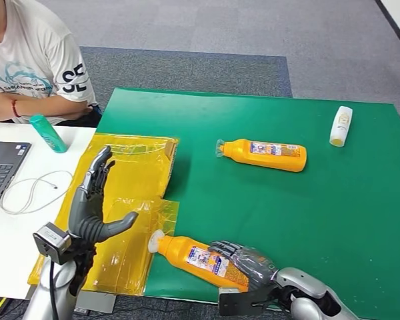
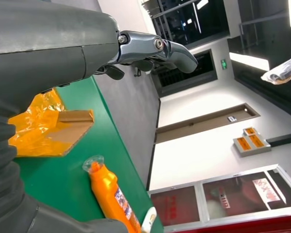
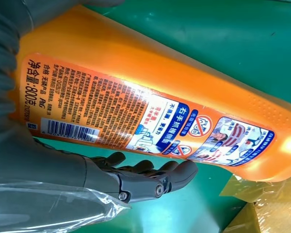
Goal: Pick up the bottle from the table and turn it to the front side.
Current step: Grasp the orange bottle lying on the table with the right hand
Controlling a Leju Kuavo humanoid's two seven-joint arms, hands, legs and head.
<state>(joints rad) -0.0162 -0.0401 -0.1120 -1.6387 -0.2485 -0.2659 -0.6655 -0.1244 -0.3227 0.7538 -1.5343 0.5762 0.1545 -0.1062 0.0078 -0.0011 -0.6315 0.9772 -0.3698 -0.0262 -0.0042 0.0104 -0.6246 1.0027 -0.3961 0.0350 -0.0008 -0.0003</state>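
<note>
Step in hand, as I judge it: the grasp. The right robot hand (image 1: 238, 260) is sitting at the lower centre of the head view, fingers wrapping over the base end of the near orange bottle (image 1: 188, 253). In the right wrist view the thumb (image 3: 155, 179) is lying along one side of the bottle (image 3: 155, 111), with the ribbed cover against its base end. The bottle is looking as if it is lying on the green surface (image 1: 289, 220), so the lift is not yet done; whether the grip is already firm, I cannot tell.

The bottle is lying flat at the lower centre of the head view, its long axis running from lower right to upper left. The pale cap (image 1: 154, 241) is pointing toward the left of the frame, touching or just over the edge of the yellow plastic sheet (image 1: 123, 200). The face turned toward the wrist camera is carrying a barcode and fine print, which is suggesting the back label.

Next move, in my judgement: closing securely, raising the bottle off the surface, then rolling it about its long axis until the front label is facing out. The smooth plastic may be slipping during the roll.

The left robot hand (image 1: 95, 200) is hovering at the lower left of the head view, fingers spread, holding nothing.

A second orange bottle (image 1: 263, 155) is lying at upper centre, well apart.
</note>
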